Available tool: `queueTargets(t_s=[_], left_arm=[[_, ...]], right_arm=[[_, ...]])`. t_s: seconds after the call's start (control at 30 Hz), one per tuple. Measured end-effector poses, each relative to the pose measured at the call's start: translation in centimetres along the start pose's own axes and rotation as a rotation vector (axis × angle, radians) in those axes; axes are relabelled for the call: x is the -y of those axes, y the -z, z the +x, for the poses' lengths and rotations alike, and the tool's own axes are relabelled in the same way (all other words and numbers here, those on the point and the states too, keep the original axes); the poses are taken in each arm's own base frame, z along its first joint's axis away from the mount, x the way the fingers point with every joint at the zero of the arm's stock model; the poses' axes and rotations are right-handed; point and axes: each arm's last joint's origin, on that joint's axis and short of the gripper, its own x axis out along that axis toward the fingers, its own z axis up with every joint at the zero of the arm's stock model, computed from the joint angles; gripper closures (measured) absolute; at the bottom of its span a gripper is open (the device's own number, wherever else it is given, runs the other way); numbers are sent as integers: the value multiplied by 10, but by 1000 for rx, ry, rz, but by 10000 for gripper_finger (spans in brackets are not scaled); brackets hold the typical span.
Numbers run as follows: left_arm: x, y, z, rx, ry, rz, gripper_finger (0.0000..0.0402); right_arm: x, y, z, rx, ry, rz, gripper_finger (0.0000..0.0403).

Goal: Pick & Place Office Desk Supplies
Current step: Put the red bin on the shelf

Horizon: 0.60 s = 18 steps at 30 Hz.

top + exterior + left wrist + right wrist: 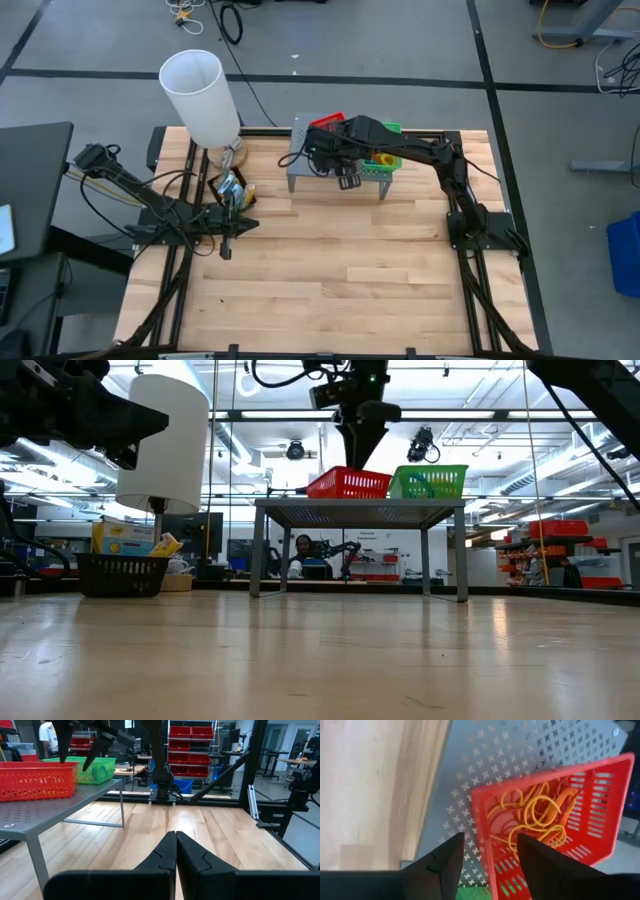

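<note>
A small red mesh tray holding orange and yellow rubber bands stands on the grey perforated stand, next to a green mesh tray. My right gripper hangs open above the red tray's edge, fingers pointing down and touching nothing. My left gripper is shut and empty, well above the table on its left side. A black mesh basket stands on the table and holds the yellow-green crayon box.
The tall white lampshade stands at the table's far left, just behind the black basket. The stand takes up the far middle. Bare wood spreads over the near half of the table.
</note>
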Motion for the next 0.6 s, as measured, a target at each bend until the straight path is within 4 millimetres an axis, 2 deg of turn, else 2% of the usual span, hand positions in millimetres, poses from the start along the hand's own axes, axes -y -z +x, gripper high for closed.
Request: queueTargets(t_s=[0.43,0.6], left_arm=[[0,0,0,0,3,2,396],[1,0,0,0,18,3,396]], right_arm=[[7,9,7,-81,3,14,256],[9,10,8,-83,2,13,298]])
